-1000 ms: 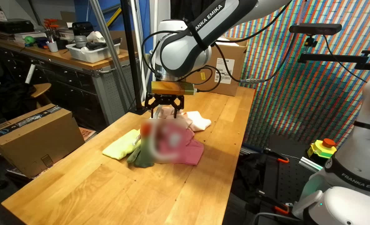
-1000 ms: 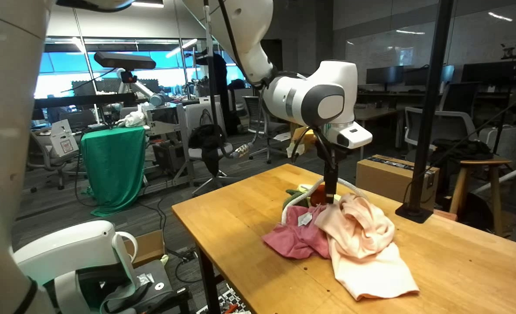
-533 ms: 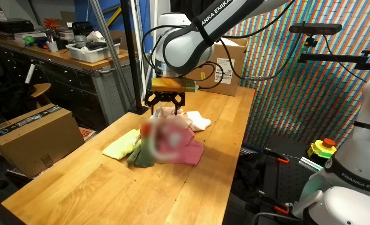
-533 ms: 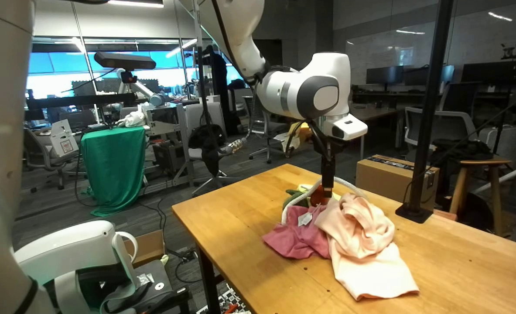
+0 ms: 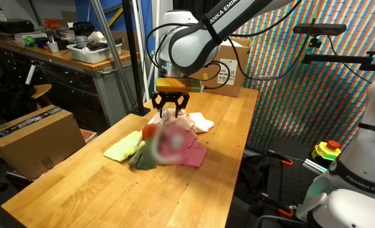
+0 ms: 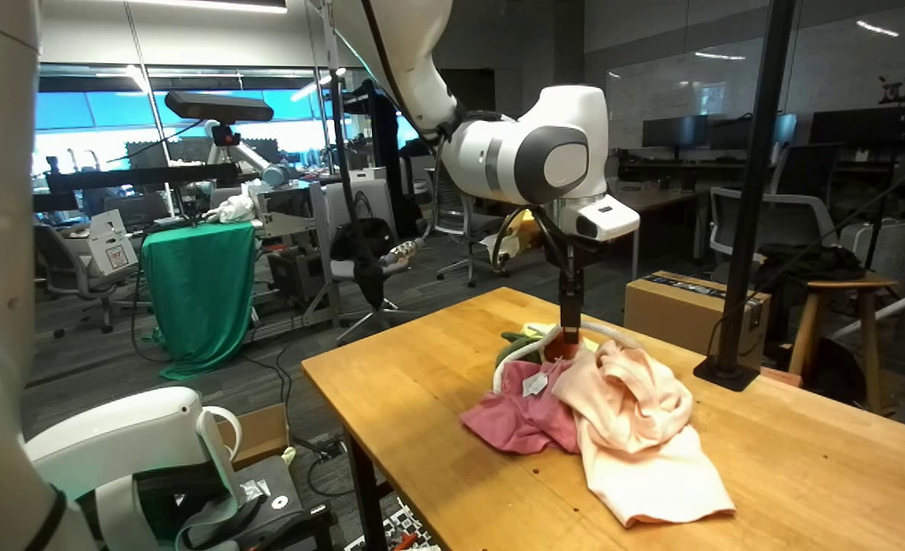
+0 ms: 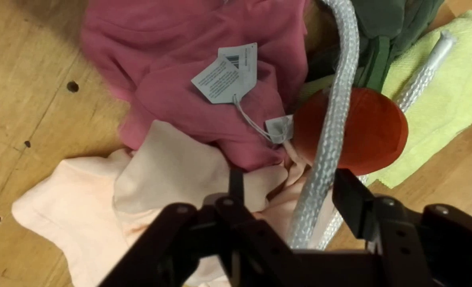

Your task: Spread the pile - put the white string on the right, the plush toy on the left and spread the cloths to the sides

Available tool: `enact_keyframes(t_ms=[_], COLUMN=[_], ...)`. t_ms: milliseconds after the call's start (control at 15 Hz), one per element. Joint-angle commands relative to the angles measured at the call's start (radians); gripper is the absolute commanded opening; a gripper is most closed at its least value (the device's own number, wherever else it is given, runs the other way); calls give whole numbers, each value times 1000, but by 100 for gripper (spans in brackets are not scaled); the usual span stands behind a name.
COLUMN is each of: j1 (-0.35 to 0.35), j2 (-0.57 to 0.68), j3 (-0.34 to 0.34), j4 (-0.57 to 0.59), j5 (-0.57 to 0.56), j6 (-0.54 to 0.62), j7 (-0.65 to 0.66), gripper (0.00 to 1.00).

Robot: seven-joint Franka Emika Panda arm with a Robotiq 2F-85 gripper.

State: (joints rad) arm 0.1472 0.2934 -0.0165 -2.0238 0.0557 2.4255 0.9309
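Note:
My gripper [image 5: 169, 116] is partly open above the pile, fingers down. In the wrist view the white braided string [image 7: 335, 115] passes between the fingertips [image 7: 287, 179], close to or touching the right-hand finger. The string arches over a red rounded plush toy [image 7: 373, 131]; a dark green piece [image 7: 379, 24] meets the toy, and I cannot tell whether it belongs to it. A pink cloth [image 7: 220, 79] with tags lies beside a peach cloth [image 7: 172, 171]; both also show in an exterior view, pink [image 6: 521, 417] and peach [image 6: 636, 405]. A yellow cloth [image 7: 443, 99] lies beyond the toy.
The pile sits on a wooden table [image 5: 117, 193]. A black upright post [image 6: 743, 207] stands at the table's edge. A large cardboard box [image 5: 225, 71] is at the table's far end. Part of the pile is blurred in an exterior view.
The gripper has risen a little and its fingers have moved closer together. The string's raised loop has shifted along with one finger and sits lower. The cloths have not moved.

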Motion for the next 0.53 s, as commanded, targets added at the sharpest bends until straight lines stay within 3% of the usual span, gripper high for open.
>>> enact_keyframes(t_ms=[0, 200, 400, 467], j1=[8, 9, 13, 12], j2=[-33, -34, -32, -33], j3=[-6, -6, -11, -10], j4=[-30, -34, -38, -42], j5=[-26, -29, -56, -60], j6=[16, 21, 39, 47], j7=[34, 33, 36, 35], gripper=[31, 11, 6, 9])
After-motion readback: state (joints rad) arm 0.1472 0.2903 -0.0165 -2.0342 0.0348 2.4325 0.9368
